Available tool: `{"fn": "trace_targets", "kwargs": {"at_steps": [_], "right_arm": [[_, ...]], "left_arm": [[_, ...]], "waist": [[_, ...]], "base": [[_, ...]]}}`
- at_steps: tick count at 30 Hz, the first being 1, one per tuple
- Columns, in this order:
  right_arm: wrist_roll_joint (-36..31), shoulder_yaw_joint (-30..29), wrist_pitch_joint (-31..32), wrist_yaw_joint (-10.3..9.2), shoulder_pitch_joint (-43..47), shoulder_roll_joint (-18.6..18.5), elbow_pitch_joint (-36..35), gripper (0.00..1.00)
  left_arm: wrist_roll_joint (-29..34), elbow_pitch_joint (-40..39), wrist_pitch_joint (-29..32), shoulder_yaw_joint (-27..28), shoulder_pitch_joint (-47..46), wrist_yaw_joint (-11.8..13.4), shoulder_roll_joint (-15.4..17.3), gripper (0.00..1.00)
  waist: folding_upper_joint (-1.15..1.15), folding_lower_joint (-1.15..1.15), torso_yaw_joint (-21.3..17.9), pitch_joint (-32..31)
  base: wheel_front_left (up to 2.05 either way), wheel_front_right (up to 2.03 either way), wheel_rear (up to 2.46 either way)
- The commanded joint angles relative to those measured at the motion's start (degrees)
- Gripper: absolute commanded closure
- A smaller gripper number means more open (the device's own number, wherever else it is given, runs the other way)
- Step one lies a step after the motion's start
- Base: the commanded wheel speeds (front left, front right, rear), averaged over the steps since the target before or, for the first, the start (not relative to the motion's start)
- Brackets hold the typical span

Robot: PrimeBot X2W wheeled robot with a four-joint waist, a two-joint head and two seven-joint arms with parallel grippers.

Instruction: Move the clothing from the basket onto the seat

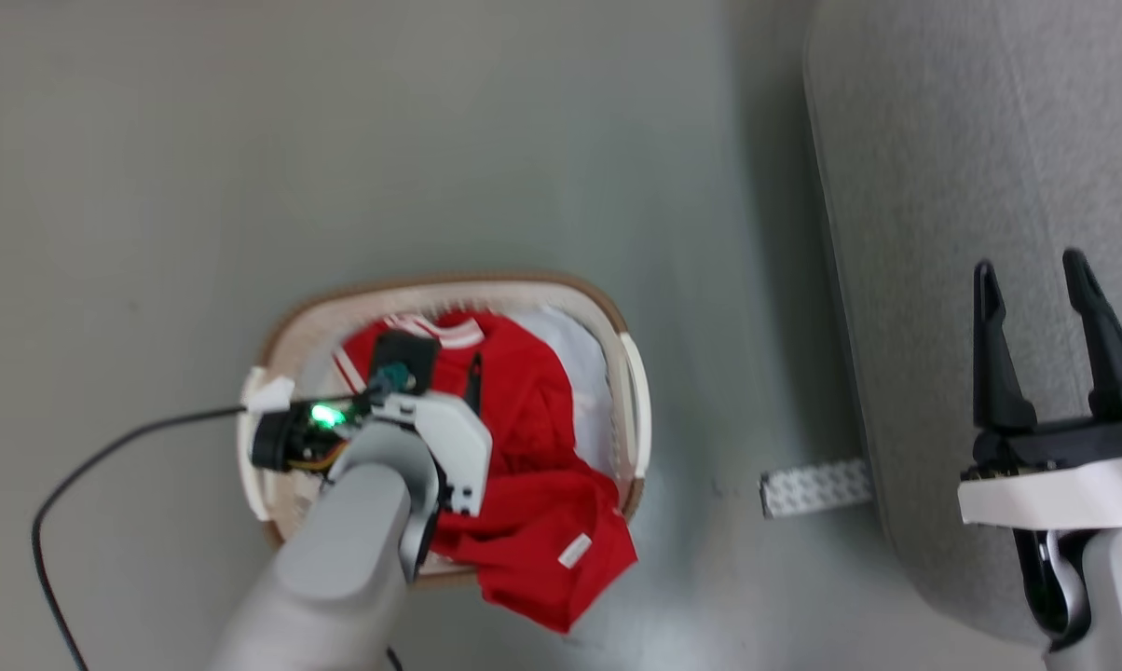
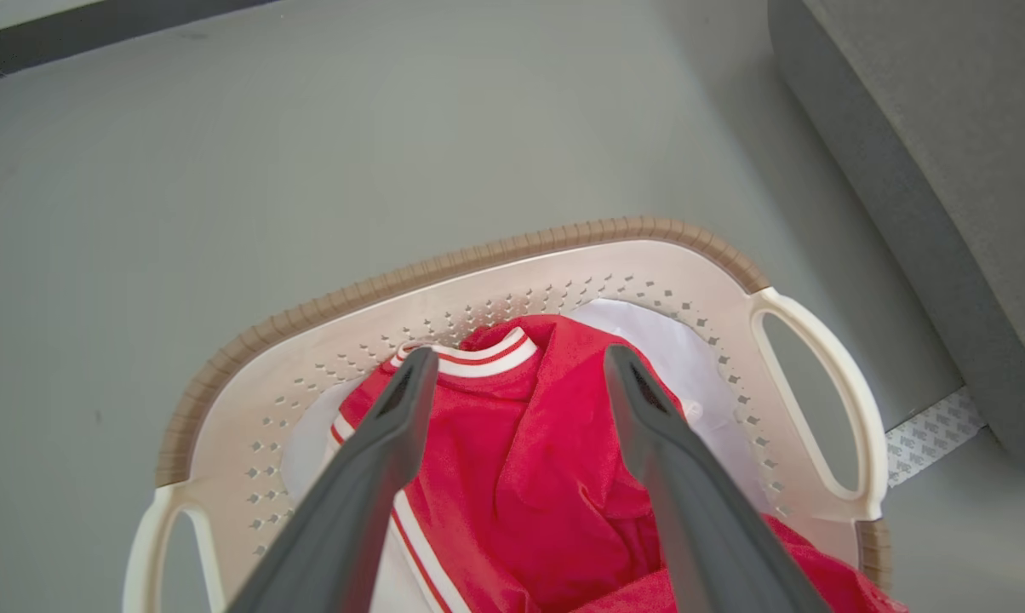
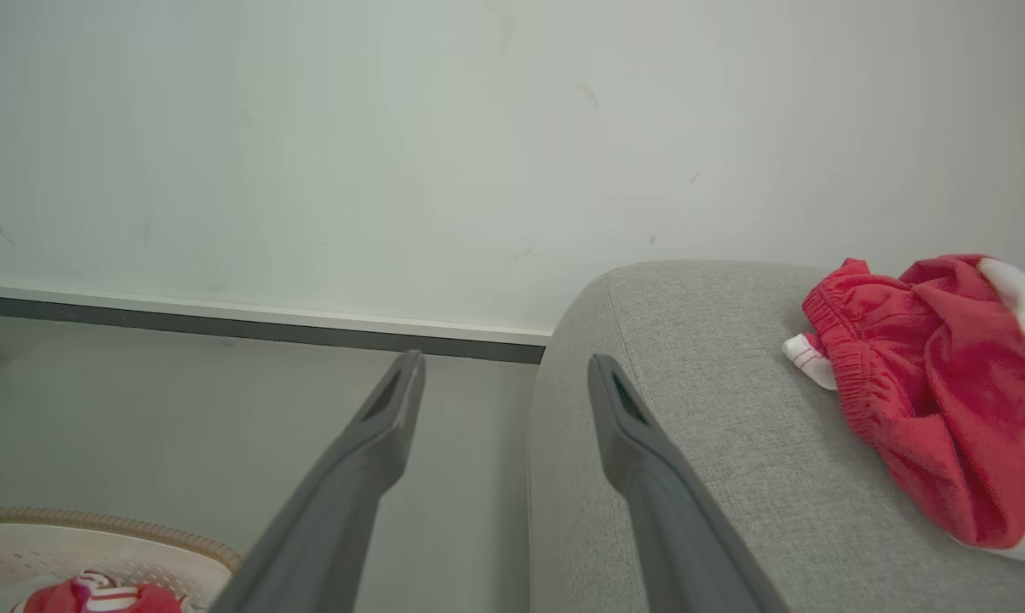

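The cream basket (image 1: pixel 486 282) with its brown rim stands on the floor left of the grey seat (image 1: pixel 990 140). Red clothing (image 1: pixel 524 438) with white-striped trim fills the basket, and one fold with a small white label hangs over its near rim. My left gripper (image 2: pixel 521 353) points down into the basket (image 2: pixel 564 264), open, its fingers (image 2: pixel 376 460) either side of the clothing (image 2: pixel 521 460) near the striped collar, nothing pinched. My right gripper (image 1: pixel 1030 264) stands open and empty over the seat's edge (image 3: pixel 717 443). Another red garment (image 3: pixel 930 383) lies on the seat.
A pale white liner (image 1: pixel 580 373) shows under the clothing. A black cable (image 1: pixel 86 466) trails over the grey floor at the left. A white patterned strip (image 1: pixel 814 486) lies on the floor against the seat's base. A wall with a dark baseboard (image 3: pixel 257 328) stands behind.
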Motion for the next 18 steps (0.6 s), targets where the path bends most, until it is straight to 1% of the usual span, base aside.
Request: {"fn": "trace_targets", "kwargs": {"at_steps": [1,4,9,12,16,18], "right_arm": [[0.4,0.3,0.1,-0.14,-1.3,0.1,-0.3,0.0],[1.2,1.2,0.0,-0.14,-2.6,0.5,-0.9,0.0],[2.2,2.3,0.0,-0.14,-3.6,1.1,-2.3,0.0],[2.8,2.7,0.0,-0.14,-4.5,1.3,-3.2,0.0],[3.4,3.4,0.0,-0.15,-4.9,1.6,-4.0,0.0],[3.7,3.8,0.0,-0.15,-5.4,1.7,-4.6,0.0]], "left_arm": [[-0.4,0.7,0.1,-0.2,-1.6,0.5,0.4,0.0],[-0.4,4.1,0.8,-0.8,-4.4,1.9,0.4,0.0],[-0.2,9.2,1.5,-0.6,-8.6,5.3,0.5,0.0],[-0.1,11.5,1.7,-0.4,-10.4,6.8,1.3,0.0],[-0.2,14.0,2.1,-0.4,-12.2,7.7,2.0,0.0],[-0.2,15.0,2.2,-0.6,-12.7,7.6,2.4,0.0]], "waist": [[0.0,-0.02,-3.2,6.4],[0.0,-0.02,-4.3,10.0],[0.0,-0.02,-5.3,14.0],[0.0,-0.02,-6.0,16.0],[0.0,-0.02,-7.0,17.8],[0.0,-0.02,-7.6,18.4]], "base": [[0.0,0.0,0.0],[0.0,0.0,0.0],[0.0,0.0,0.0],[0.0,0.0,0.0],[0.0,0.0,0.0],[0.0,0.0,0.0]]}}
